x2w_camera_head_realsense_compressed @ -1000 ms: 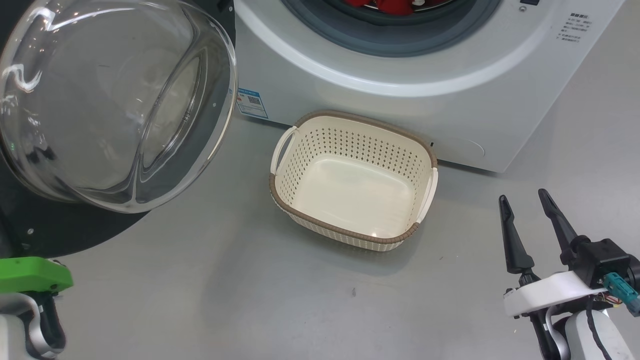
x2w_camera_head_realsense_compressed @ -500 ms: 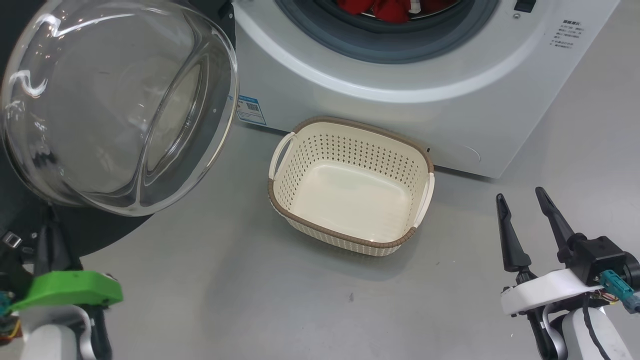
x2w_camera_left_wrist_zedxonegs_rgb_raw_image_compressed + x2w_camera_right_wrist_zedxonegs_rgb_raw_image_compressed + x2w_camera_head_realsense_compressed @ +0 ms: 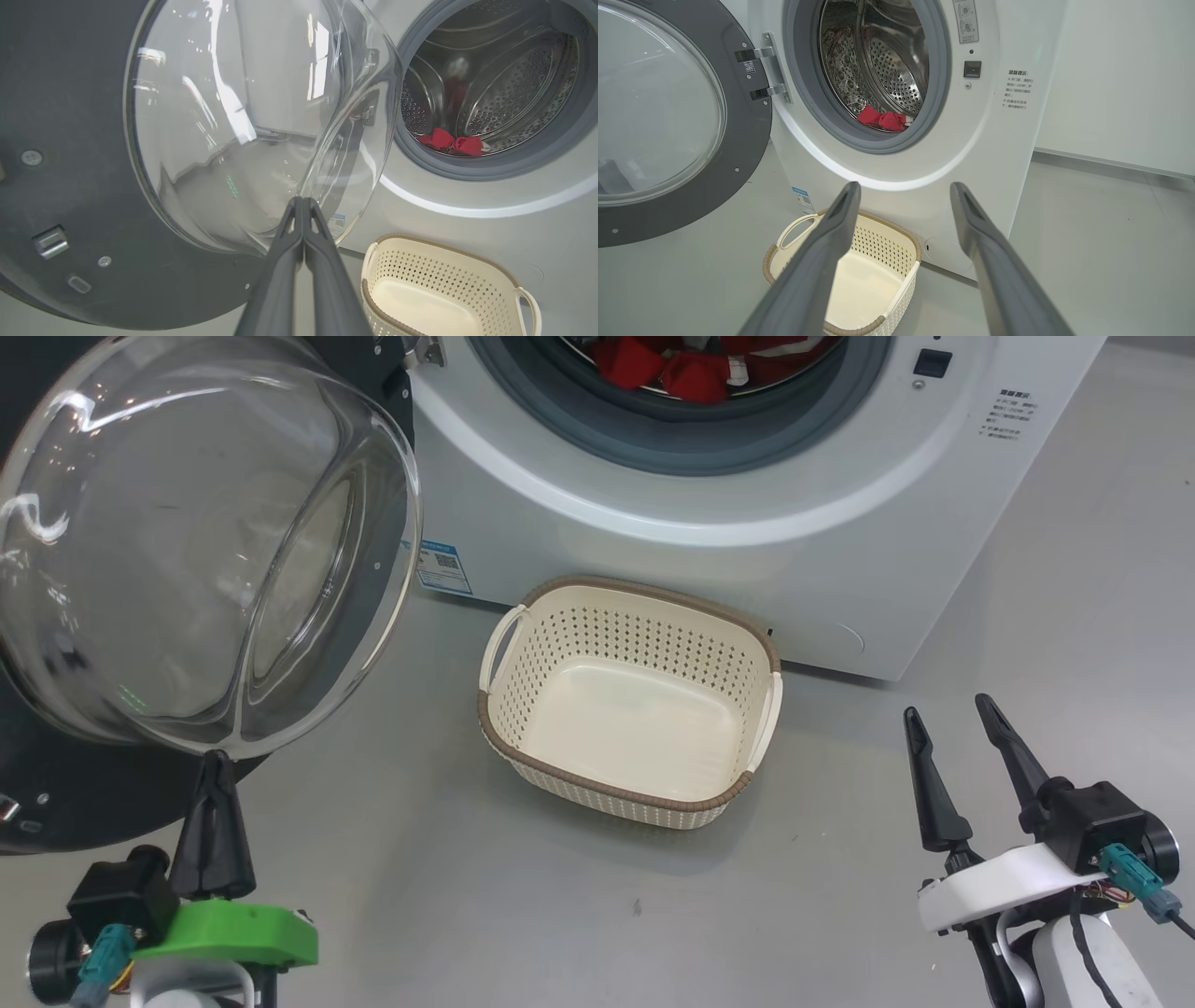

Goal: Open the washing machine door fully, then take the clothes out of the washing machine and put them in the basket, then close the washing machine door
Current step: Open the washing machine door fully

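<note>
Left fingers: my left fingers [image 3: 215, 821] are pressed together with nothing between them, tips just under the lower edge of the glass bowl of the washing machine door [image 3: 187, 551].
Right fingers: my right fingers [image 3: 934, 793] are spread wide and empty, low on my right, pointing toward the washing machine [image 3: 747, 551].
Door: swung out to my left on its hinges, well off the opening. I'd call that first step done, or nearly.
Clothes: the clothes [image 3: 695, 369] sit in a low red heap at the bottom of the drum [image 3: 896, 70], just behind the grey gasket [image 3: 672, 448], lying across the opening.
Which way: up and forward from both arms. From my right wrist the heap shows above and between the spread tips, a straight run in.
Nearer arm: the right, I judge. It's ready to take hold, and no door is in its way.
Basket: the basket [image 3: 644, 635] stands on the floor [image 3: 420, 896] right below the opening, between my arms, nothing in it.
Watch: rise over the gasket lip before reaching in.
</note>
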{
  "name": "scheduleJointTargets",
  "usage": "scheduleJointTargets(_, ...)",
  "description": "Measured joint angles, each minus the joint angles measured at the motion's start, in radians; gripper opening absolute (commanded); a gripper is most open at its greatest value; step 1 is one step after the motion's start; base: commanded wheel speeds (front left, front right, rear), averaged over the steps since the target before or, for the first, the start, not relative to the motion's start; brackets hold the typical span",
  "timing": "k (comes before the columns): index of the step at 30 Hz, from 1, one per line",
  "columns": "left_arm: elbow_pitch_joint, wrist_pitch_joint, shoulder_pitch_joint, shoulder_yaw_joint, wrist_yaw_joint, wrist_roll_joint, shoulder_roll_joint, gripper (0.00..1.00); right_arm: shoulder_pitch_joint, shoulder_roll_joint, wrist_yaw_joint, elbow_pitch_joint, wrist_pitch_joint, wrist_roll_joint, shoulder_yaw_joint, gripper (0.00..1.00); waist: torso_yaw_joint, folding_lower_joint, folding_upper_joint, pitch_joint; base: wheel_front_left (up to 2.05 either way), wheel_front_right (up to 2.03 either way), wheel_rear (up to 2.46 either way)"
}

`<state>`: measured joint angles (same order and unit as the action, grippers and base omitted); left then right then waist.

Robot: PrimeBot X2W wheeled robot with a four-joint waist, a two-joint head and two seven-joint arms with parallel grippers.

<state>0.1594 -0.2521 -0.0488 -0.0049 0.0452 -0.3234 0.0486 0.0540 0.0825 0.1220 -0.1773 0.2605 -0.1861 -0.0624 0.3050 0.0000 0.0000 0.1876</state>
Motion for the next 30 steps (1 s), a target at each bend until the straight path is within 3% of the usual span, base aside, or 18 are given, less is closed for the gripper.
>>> scheduleJointTargets(3, -0.017, 0.000, 0.010, -0.029, -0.016, 0.003, -0.001, 0.00, 0.000, -0.004, 0.000, 0.000, 0.000, -0.004, -0.003, 1.00, -0.011, 0.0000, 0.0000, -0.006, 0.00, 0.00, 0.00)
scheduleJointTargets(4, -0.023, 0.000, 0.013, -0.038, -0.021, 0.007, -0.001, 0.09, 0.000, -0.005, 0.000, 0.000, 0.000, -0.005, -0.005, 1.00, -0.016, 0.0000, 0.0000, -0.008, 0.00, 0.00, 0.00)
scheduleJointTargets(5, -0.028, 0.000, 0.014, -0.047, -0.025, 0.009, -0.001, 0.28, 0.000, -0.006, 0.000, 0.000, 0.000, -0.006, -0.006, 1.00, -0.020, 0.0000, 0.0000, -0.010, 0.00, 0.00, 0.00)
scheduleJointTargets(6, -0.028, 0.000, 0.014, -0.047, -0.025, 0.009, -0.001, 0.64, 0.000, -0.006, 0.000, 0.000, 0.000, -0.006, -0.006, 1.00, -0.020, 0.0000, 0.0000, -0.010, 0.00, 0.00, 0.00)
scheduleJointTargets(7, -0.033, 0.000, 0.015, -0.056, -0.026, 0.009, -0.001, 0.89, 0.000, -0.006, 0.000, 0.000, 0.000, -0.006, -0.008, 1.00, -0.025, 0.0000, 0.0000, -0.011, 0.00, 0.00, 0.00)
scheduleJointTargets(8, -0.038, 0.000, 0.016, -0.062, -0.030, 0.009, -0.001, 1.00, 0.000, -0.008, 0.000, 0.003, 0.000, -0.006, -0.010, 1.00, -0.030, 0.0000, 0.0000, -0.013, 0.00, 0.00, 0.00)
scheduleJointTargets(30, -0.047, 0.000, 0.058, -0.131, -0.074, 0.044, 0.001, 1.00, -0.030, -0.025, 0.000, 0.019, 0.000, -0.012, -0.042, 1.00, -0.217, 0.0000, 0.0000, -0.045, 0.00, 0.00, 0.00)
